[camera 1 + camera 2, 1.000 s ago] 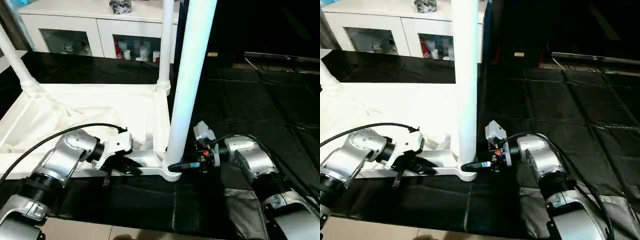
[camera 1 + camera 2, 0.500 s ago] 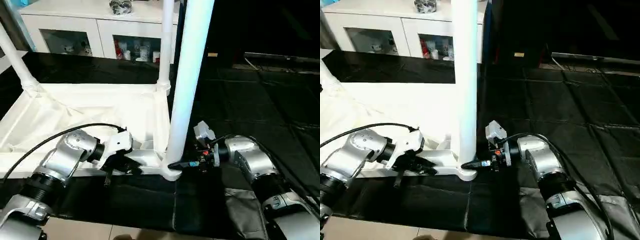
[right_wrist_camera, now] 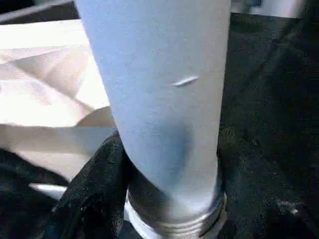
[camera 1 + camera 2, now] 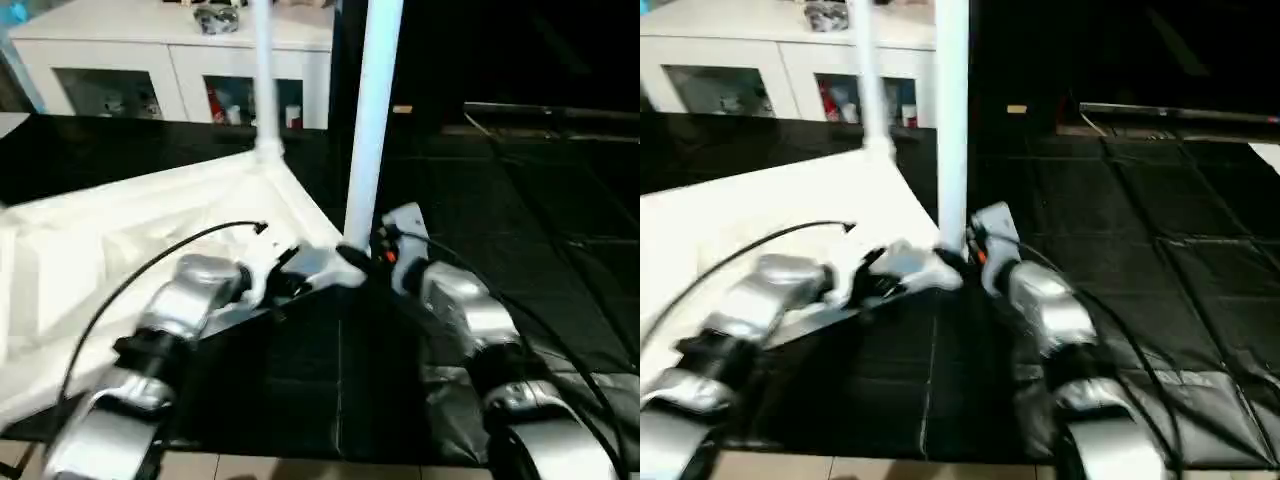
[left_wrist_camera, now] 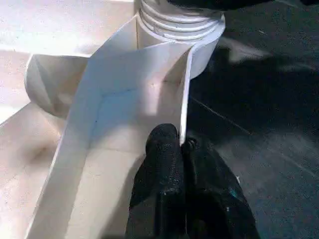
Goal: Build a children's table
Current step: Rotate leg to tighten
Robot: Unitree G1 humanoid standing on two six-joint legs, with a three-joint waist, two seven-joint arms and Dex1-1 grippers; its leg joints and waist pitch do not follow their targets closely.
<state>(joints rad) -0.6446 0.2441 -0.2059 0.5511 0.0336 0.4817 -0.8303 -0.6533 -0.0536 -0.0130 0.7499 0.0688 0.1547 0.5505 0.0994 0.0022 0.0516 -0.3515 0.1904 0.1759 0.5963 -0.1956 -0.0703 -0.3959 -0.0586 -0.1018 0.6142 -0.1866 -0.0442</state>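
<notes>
The children's table lies upside down on a black mat, its white top [image 4: 90,250] showing the ribbed underside. A near leg [image 4: 372,120] stands upright in the corner socket [image 5: 180,25] closest to me. A second leg [image 4: 262,80] rises behind it. My left gripper [image 5: 180,143] is shut on the thin rim wall of the top [image 5: 185,89], just beside that socket. My right gripper [image 4: 356,254] is closed around the base of the near leg [image 3: 159,99], with a black finger [image 3: 94,189] against its side.
A white glass-door cabinet [image 4: 150,60] stands at the back left with small items inside and on top. The black mat [image 4: 500,200] spreads to the right and front. A strip of light floor [image 4: 250,466] shows at the near edge.
The view has swung and blurred. Both grippers keep their holds, and the table's near corner now sits farther out in front with the rim running diagonally; the far-left leg has left the picture.
</notes>
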